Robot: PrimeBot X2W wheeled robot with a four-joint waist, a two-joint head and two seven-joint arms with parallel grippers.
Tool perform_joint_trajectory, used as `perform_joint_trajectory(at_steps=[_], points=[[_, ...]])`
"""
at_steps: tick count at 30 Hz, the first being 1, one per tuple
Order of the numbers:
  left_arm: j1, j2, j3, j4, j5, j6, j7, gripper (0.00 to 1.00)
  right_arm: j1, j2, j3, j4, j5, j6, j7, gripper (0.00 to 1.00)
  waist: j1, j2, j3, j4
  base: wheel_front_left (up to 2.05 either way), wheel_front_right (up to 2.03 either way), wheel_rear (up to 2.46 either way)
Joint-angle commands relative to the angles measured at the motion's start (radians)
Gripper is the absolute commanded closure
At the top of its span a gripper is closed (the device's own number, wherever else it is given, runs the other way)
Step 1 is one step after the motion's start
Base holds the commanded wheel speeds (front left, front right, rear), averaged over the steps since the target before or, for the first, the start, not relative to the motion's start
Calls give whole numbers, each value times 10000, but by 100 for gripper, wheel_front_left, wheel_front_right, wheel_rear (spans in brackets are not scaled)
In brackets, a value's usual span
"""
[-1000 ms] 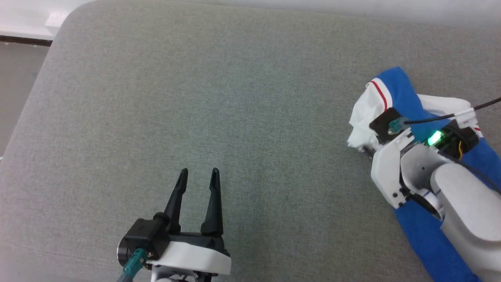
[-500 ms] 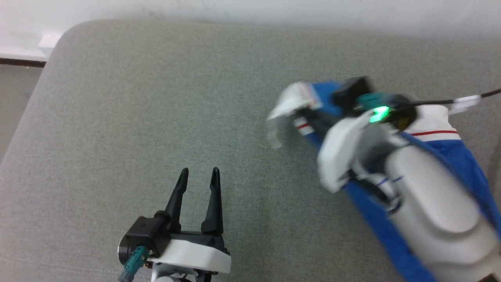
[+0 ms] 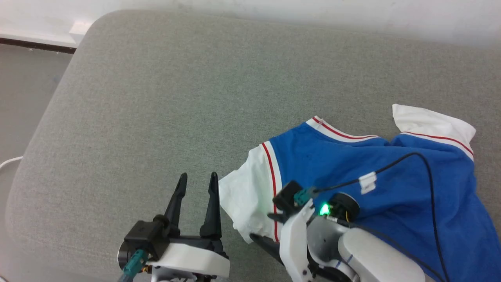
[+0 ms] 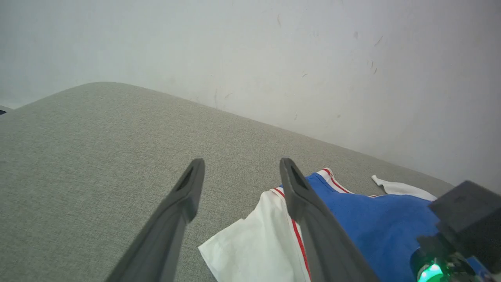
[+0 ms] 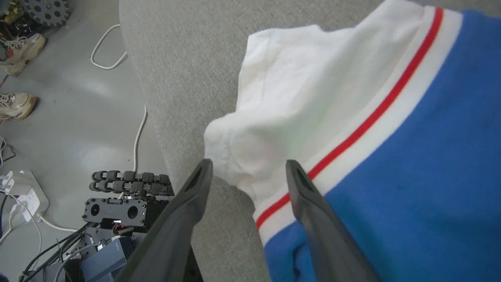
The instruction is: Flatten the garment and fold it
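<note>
Right wrist view: beyond the garment (image 5: 411,176), shoes (image 5: 17,105), cables (image 5: 137,137), perhaps a power strip (image 5: 21,192).

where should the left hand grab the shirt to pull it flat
Best bet: take the shirt by its near white sleeve, at the free hem corner. Come from the left over the bare cushion: that corner lies loose, bunched right beside the open left hand, and the rest spreads away rightward.
</note>
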Motion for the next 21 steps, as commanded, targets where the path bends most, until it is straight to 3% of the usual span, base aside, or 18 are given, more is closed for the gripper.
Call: perform_joint_trajectory(at_steps=[1, 6, 10, 15, 16, 21], points=[[159, -10, 36, 73, 1, -8, -47, 0, -122, 121, -231, -147, 231, -17, -255, 0, 0, 0, -185, -155, 0, 0, 0], [276, -10, 59, 195, 117, -115, -47, 0, -167, 176, -1470, -1270, 766, -17, -841, 0, 0, 0, -677, -549, 0, 0, 0], [429, 49, 113, 228, 217, -185, -47, 0, 412, 39, -3491, -2531, 655, -17, -1390, 0, 0, 0, -996, -977, 0, 0, 0], [529, 162, 163, 109, 308, -193, -47, 0, 2006, 246, -6884, -3960, -1372, -17, -2523, 0, 0, 0, -1076, -1445, 0, 0, 0], [529, 162, 163, 109, 308, -193, -47, 0, 2006, 246, -6884, -3960, -1372, -17, -2523, 0, 0, 0, -1076, -1445, 0, 0, 0], [601, 226, 204, -48, 351, -175, -47, 0, 4051, 1298, -9511, -5237, -3144, -17, -3513, 0, 0, 0, -890, -1848, 0, 0, 0]])
